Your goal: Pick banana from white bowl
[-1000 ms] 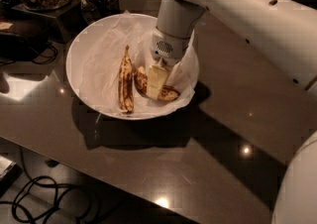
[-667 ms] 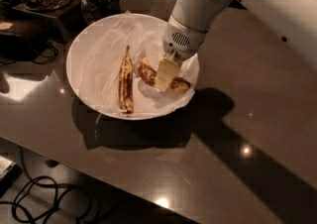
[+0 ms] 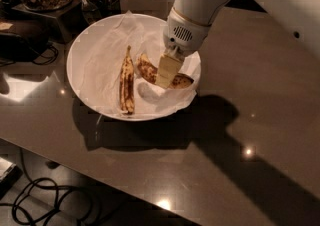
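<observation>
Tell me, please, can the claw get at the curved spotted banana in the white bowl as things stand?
Yes. The claw already grips the middle of the banana in the white bowl; nothing else covers it, and the thinner banana lies apart.

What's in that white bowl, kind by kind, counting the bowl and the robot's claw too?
Bananas: 2, the curved spotted banana and the straighter dark-streaked banana
White bowl: 1
Paper lining: 1
Gripper: 1, over the bowl, gripping the curved spotted banana
Total: 5

Two bananas (image 3: 145, 69) (image 3: 126, 82); one white bowl (image 3: 80, 40); one pincer (image 3: 166, 72) over bowl.
</observation>
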Robot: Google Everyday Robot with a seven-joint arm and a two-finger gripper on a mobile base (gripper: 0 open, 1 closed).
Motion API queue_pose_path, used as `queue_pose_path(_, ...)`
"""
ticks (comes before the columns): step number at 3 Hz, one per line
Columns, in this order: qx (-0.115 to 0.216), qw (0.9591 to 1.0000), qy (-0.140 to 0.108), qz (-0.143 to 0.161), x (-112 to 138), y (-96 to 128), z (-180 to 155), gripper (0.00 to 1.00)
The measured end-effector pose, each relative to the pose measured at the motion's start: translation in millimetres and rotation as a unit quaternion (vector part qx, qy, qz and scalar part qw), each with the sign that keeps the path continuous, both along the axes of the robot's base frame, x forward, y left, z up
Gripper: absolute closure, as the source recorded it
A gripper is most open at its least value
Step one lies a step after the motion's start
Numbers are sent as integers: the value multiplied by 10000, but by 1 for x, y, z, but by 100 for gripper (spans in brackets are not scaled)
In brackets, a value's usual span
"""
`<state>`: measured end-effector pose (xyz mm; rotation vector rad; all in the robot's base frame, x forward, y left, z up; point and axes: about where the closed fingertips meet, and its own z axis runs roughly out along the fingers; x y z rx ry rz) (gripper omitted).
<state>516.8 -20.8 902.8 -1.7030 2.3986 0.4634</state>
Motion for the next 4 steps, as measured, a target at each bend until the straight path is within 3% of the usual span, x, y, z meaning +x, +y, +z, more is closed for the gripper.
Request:
queue_pose_path(2,475,9973,-302,464,-66,-7,48,100)
queue_pose_path(3,497,9968,-368,497,-62,-3,49,100)
queue_pose_path(4,436,9975,-344,428,-79,1,55,100)
